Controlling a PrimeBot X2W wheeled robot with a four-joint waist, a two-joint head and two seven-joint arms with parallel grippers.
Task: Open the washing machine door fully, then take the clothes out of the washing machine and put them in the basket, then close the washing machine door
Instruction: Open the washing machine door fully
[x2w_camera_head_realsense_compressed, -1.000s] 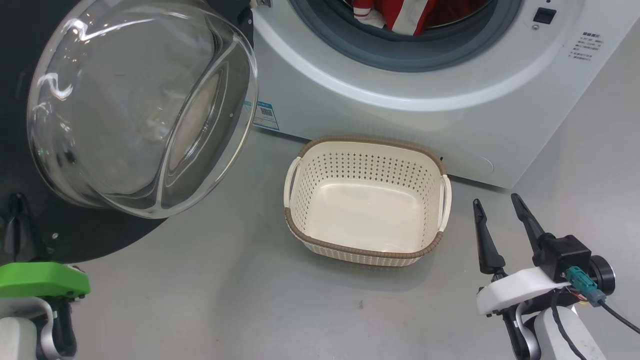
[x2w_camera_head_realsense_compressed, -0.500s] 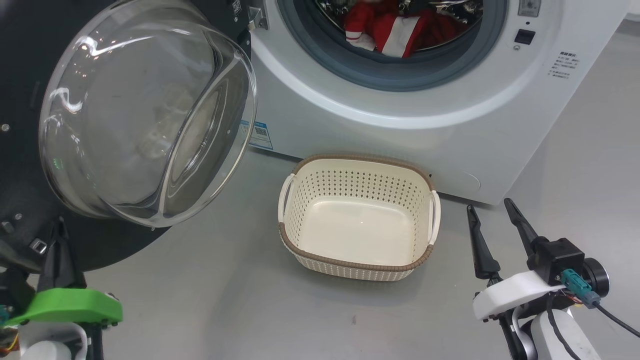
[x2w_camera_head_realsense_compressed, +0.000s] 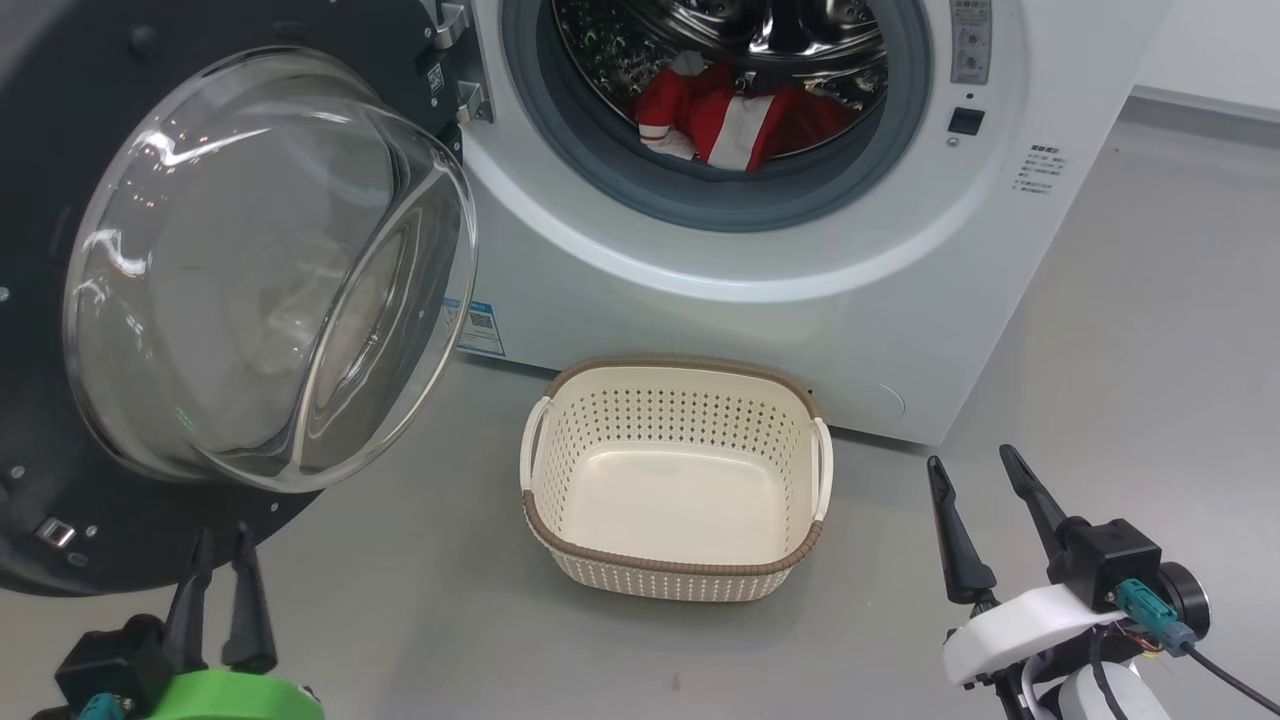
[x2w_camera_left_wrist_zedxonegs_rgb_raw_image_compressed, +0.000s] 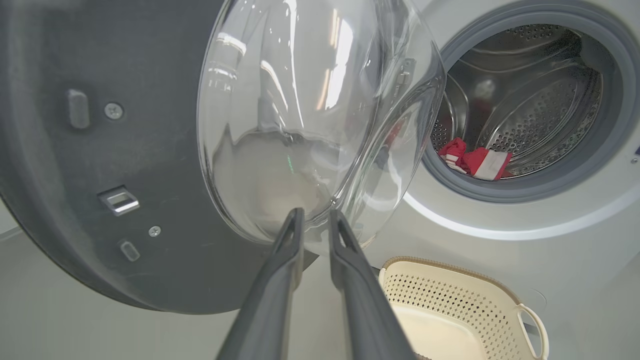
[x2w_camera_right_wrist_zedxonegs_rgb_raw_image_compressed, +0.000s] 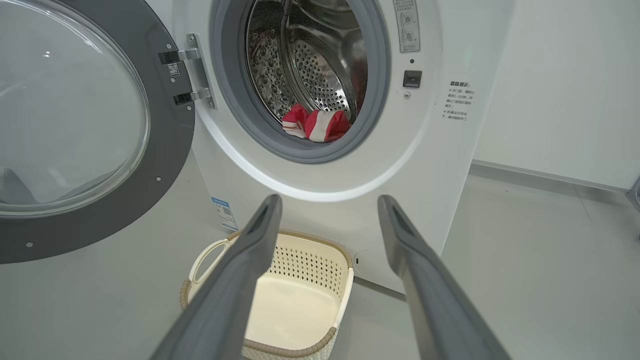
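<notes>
The washing machine door hangs swung open at the left, its glass bowl bulging toward me. Red and white clothes lie at the bottom of the steel drum of the white washing machine. The cream basket stands with nothing in it on the floor before the machine. My left gripper sits just below the door's black rim, shut to a thin gap and holding nothing; the left wrist view has it pointing at the glass bowl. My right gripper stands open to the right of the basket, aimed at the machine.
Grey floor spreads around the basket and to the machine's right. A white wall rises beyond the machine on the right. The open door overhangs the floor at the left, close above my left gripper.
The head camera has tilted up, so more of the drum and clothes shows. My left gripper has drawn right and away from the door's rim. The right gripper has kept its place and opening.
</notes>
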